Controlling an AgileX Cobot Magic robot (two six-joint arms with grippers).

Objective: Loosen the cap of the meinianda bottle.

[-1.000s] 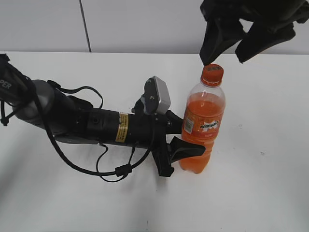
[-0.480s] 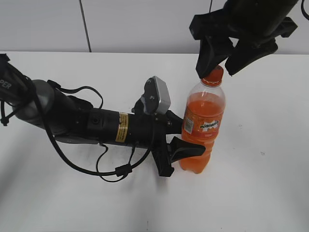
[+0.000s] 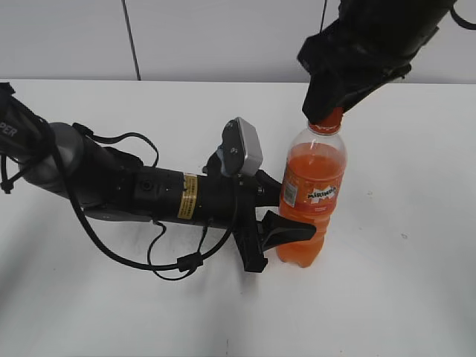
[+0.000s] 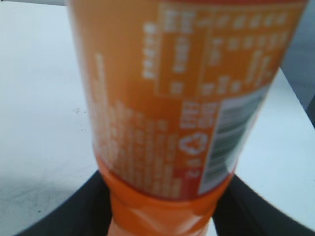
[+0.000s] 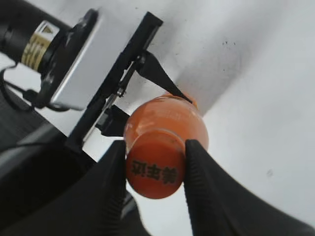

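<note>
The meinianda bottle (image 3: 312, 195) stands upright on the white table, full of orange drink. My left gripper (image 3: 286, 227) is shut on its lower body; the left wrist view shows the label (image 4: 177, 98) close up with a black finger on each side. My right gripper (image 3: 327, 111) comes down from above and is shut on the orange cap (image 5: 155, 169), one finger pressing on each side (image 5: 153, 172). In the exterior view the cap (image 3: 328, 121) is mostly hidden by the gripper.
The left arm (image 3: 134, 190) lies low across the table from the left, with a loose black cable (image 3: 178, 260) under it. The white table (image 3: 401, 282) extends to the right and front. A grey wall stands behind.
My right gripper has come down from above the bottle and closed its fingers round the cap. The left gripper and bottle have not moved.
</note>
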